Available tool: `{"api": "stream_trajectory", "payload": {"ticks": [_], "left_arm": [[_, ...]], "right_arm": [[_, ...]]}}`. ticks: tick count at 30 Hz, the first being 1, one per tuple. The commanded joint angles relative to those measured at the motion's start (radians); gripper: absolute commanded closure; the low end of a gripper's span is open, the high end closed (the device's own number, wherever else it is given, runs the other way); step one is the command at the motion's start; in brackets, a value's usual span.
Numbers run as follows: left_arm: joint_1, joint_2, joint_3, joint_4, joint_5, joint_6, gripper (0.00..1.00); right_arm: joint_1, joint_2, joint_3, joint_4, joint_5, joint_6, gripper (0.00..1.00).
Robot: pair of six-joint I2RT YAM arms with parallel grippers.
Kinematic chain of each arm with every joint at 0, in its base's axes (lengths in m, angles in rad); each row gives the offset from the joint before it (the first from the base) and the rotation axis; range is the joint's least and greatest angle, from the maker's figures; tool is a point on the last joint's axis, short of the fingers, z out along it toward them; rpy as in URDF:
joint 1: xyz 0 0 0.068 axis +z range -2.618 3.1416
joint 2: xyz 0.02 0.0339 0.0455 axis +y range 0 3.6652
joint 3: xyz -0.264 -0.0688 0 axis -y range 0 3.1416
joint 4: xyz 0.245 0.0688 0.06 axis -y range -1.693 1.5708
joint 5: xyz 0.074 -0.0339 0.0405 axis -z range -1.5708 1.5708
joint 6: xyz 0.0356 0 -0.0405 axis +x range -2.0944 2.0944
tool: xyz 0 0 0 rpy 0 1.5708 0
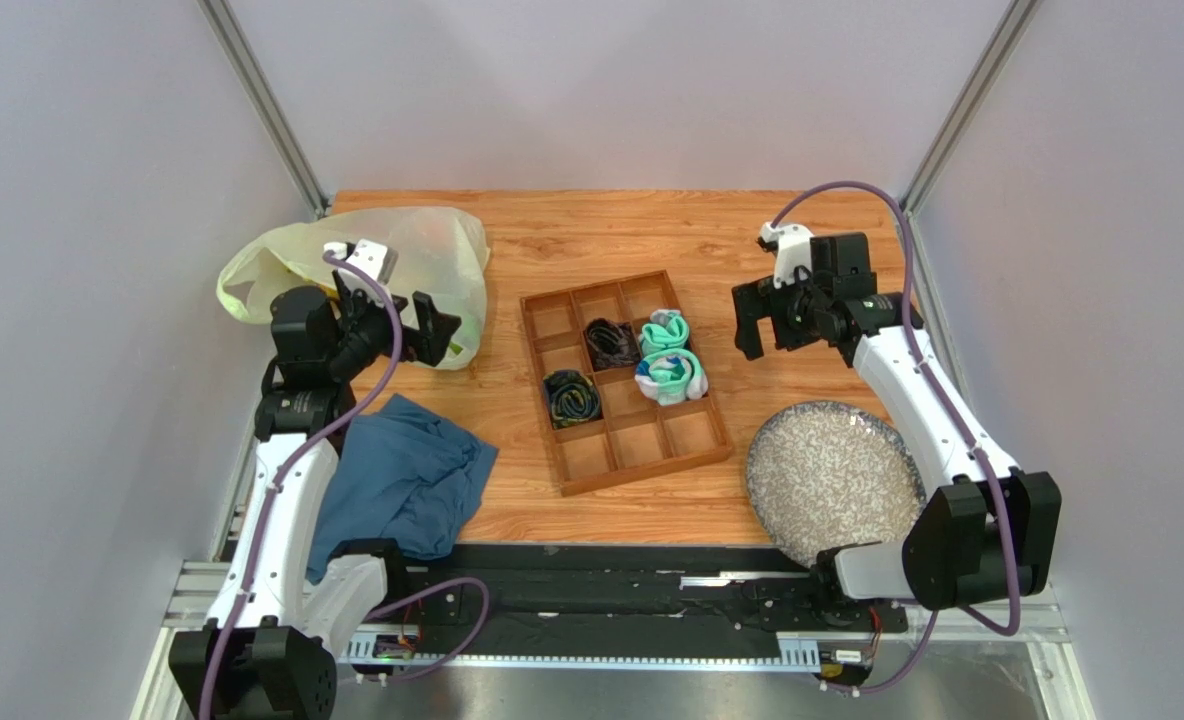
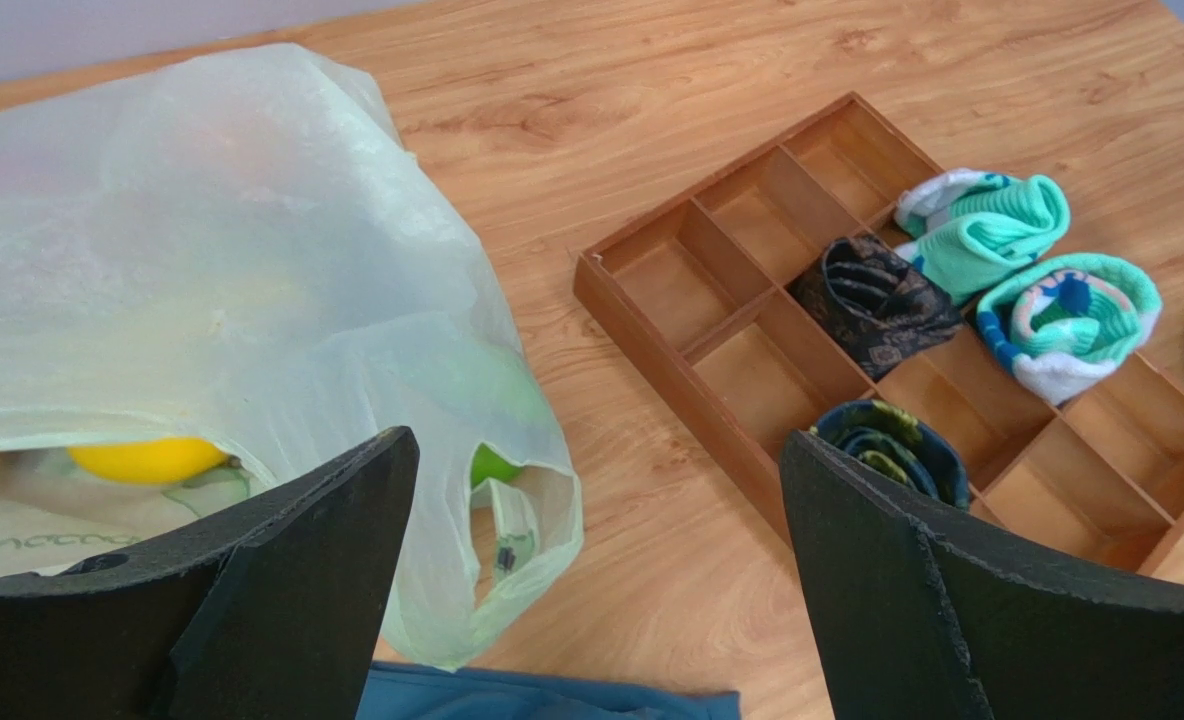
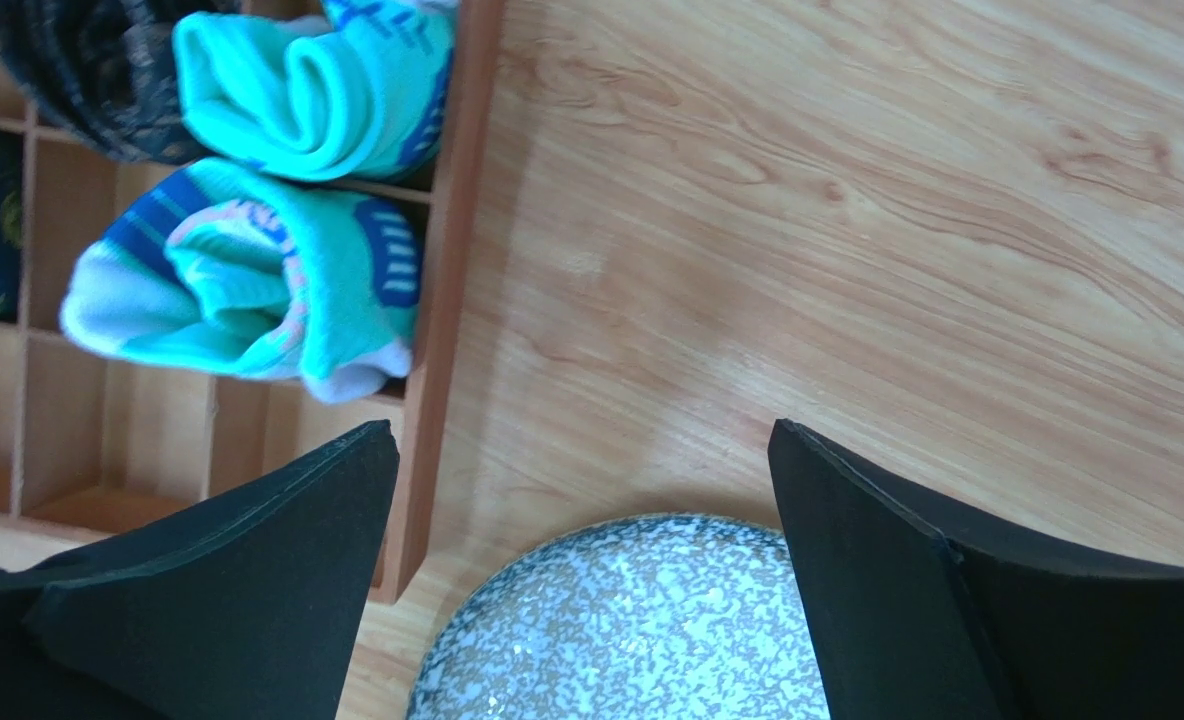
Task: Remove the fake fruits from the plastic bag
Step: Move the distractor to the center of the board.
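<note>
Both grippers are spread wide and empty. The left gripper point(image 1: 394, 321) hovers beside the plastic bag point(image 1: 410, 248), far left on the table, where a yellow fruit point(image 2: 148, 458) shows inside. The right gripper point(image 1: 771, 317) hangs just beyond the speckled plate point(image 1: 833, 477).

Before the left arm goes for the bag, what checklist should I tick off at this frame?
1. Left pincer open and empty: ok, jaws wide apart.
2. Right pincer open and empty: ok, beside the speckled plate.
3. Fake fruits inside the plastic bag: ok, a yellow and a green one show through.
4. Bag mouth facing the left pincer: ok, yellow fruit shows in the opening.
5. Plate bare to receive fruit: ok.
</note>
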Motion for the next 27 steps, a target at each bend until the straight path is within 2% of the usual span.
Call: {"api": "stream_trajectory", "payload": {"ticks": [1,2,5,9,10,13,16,18,22,27], "left_arm": [[-0.002,-0.044,0.007,-0.01,0.018,-0.056,0.01],[-0.002,-0.049,0.01,-0.013,0.015,-0.063,0.01],[-0.002,-0.058,0.018,-0.031,-0.011,-0.094,0.01],[0.0,-0.069,0.023,-0.083,-0.084,-0.235,0.01],[0.0,-0.072,0.023,-0.089,-0.089,-0.257,0.01],[0.0,-0.098,0.006,-0.088,-0.101,-0.3,0.03],[0.001,-0.112,0.007,-0.105,-0.121,-0.291,0.04],[0.001,-0.115,0.018,-0.126,-0.141,-0.28,0.04],[0.001,-0.127,0.02,-0.145,-0.161,-0.275,0.04],[0.009,-0.159,0.012,-0.157,-0.164,-0.269,0.05]], "right_arm": [[0.013,-0.016,0.074,-0.087,-0.165,-0.089,0.0],[0.018,-0.013,0.097,-0.115,-0.26,-0.162,0.0],[0.067,-0.011,0.124,-0.208,-0.376,-0.256,0.0],[0.237,-0.002,0.122,-0.222,-0.328,-0.347,0.06],[0.313,-0.001,0.118,-0.216,-0.302,-0.362,0.1],[0.432,0.044,0.131,-0.19,-0.305,-0.392,0.19],[0.51,0.137,0.192,-0.158,-0.339,-0.35,0.28],[0.545,0.18,0.229,-0.153,-0.364,-0.343,0.3],[0.637,0.265,0.25,-0.126,-0.284,-0.379,0.34],[0.661,0.334,0.202,-0.052,-0.216,-0.378,0.37]]}}
